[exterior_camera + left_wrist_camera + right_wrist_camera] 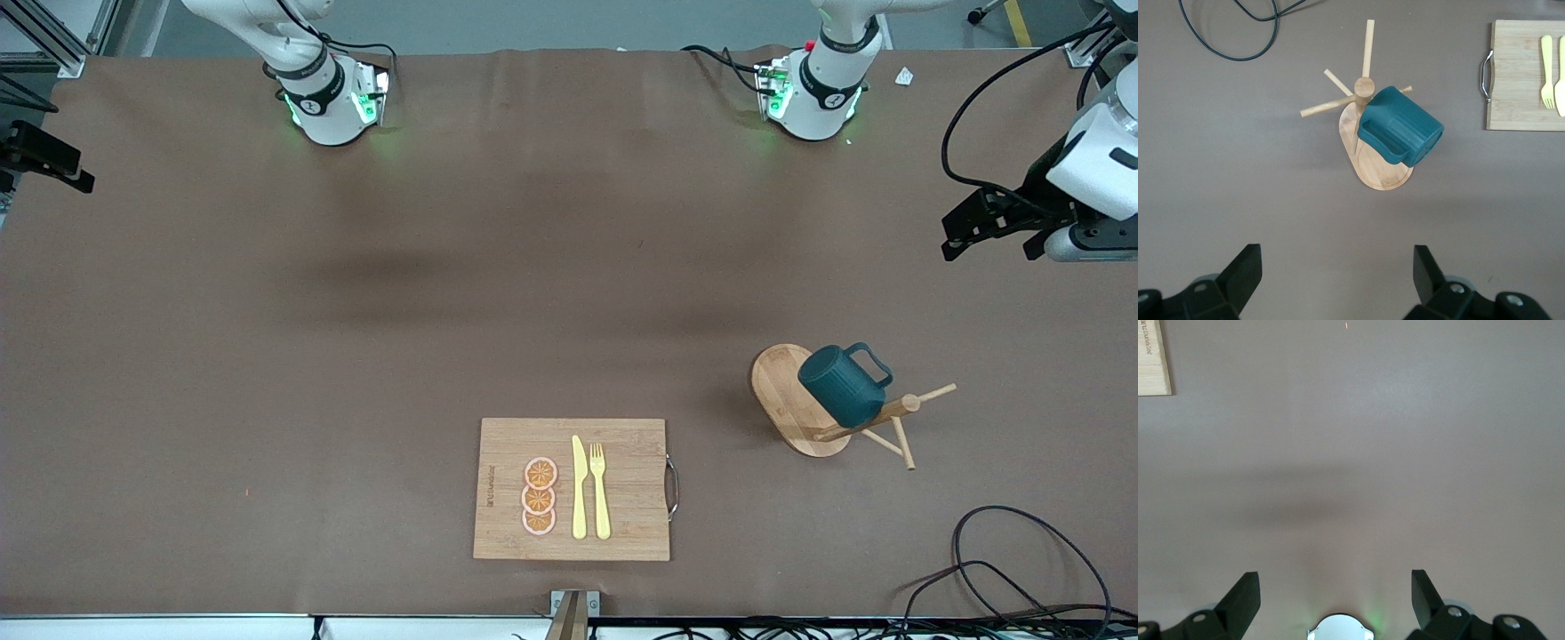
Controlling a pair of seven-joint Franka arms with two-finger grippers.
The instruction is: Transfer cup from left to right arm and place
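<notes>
I read the clock on the front view, with twelve o'clock at the arms' bases and six o'clock at the camera.

The small dark teal-green ribbed cup (840,387) hung tilted on a peg of a light wooden cup stand (782,391) with an oval base. Its bottom pointed up and its angular loop handle was turned toward two o'clock. The stand stood on the brown bench (356,356) at about four o'clock from the bench's middle, toward the left arm's end.

The left tool (989,242) hovered over bare bench at the left arm's end. Its two black fingers (1245,270) stood wide apart and held nothing. In the front view the cup showed at about seven o'clock from this tool, well apart from it; nothing touched the cup except the stand.

The right tool (1336,587) waited over bare bench near its own base, also spread wide and empty.

By count there were one cup and one stand. There was also one rectangular bamboo cutting board (507,436) with a metal handle, at six o'clock. On it lay three round orange slices (540,496) in a row, one yellow plastic knife (579,489) and one yellow plastic fork (600,489), side by side. The cup was at about two o'clock from the board. Loose black cables (1022,551) lay at the five o'clock corner.
</notes>
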